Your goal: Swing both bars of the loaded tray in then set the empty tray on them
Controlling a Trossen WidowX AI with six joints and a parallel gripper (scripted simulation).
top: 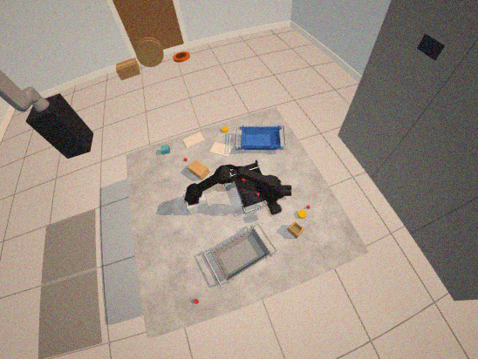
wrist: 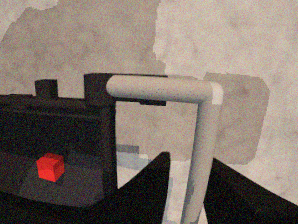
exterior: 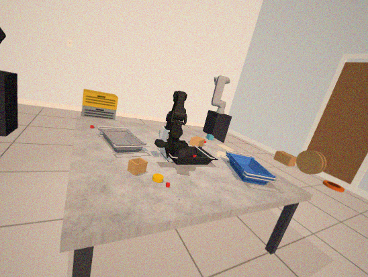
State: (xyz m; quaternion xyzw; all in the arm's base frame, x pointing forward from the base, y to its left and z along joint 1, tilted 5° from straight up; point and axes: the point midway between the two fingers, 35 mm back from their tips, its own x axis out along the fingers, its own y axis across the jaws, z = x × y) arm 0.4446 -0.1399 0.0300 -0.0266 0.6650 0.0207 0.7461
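Observation:
A black tray (top: 249, 192) (exterior: 189, 161) (wrist: 50, 125) holds small red blocks (top: 258, 194) (exterior: 194, 156) (wrist: 50, 167). Its near wire bar (top: 256, 209) (wrist: 201, 125) is out past its end; the far bar (exterior: 209, 153) shows at the other end. My gripper (exterior: 168, 155) (wrist: 184, 160) is slightly open, low at the near end. In the wrist view the bar's rod runs between the fingers, with a gap on its left. The fingertips are hidden in the top view. A grey tray (top: 239, 257) (exterior: 124, 138) and a blue tray (top: 261, 137) (exterior: 250, 166) stand empty on either side.
A small open wooden box (top: 296, 229) (exterior: 138, 166) and a yellow disc (top: 302, 213) (exterior: 158, 177) lie near the black tray's near end. A brown block (top: 198, 169) stands by the arm. A teal cube (top: 165, 149) and pale cards (top: 194, 139) are farther off.

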